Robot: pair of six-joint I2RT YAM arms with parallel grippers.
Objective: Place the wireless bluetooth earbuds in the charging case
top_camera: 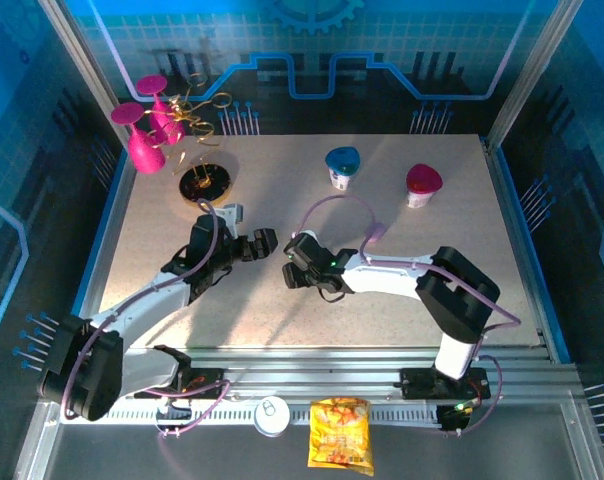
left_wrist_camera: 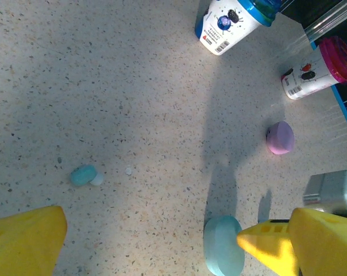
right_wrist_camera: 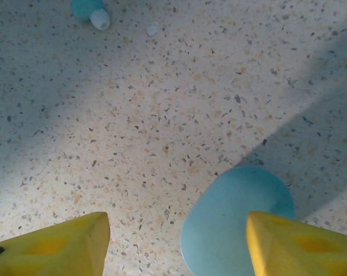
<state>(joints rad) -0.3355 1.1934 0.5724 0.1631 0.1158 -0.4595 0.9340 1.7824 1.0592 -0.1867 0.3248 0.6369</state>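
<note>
A tiny pale blue pebble-shaped plastic earbud [left_wrist_camera: 83, 174] with a white tip lies on the speckled beige table [left_wrist_camera: 133, 86]. It sits ahead of the left gripper [left_wrist_camera: 150, 227], whose yellow jaws gape wide and hold nothing. A pale blue pill-shaped plastic charging case [right_wrist_camera: 234, 221] lies between the spread jaws of the right gripper [right_wrist_camera: 176, 221], unclamped. The earbud lies well beyond them, far left in that wrist view.

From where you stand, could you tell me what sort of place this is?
Probably a robot test cell: left arm and right arm bolted to an aluminium rail, a speckled table, blue printed panels.
</note>
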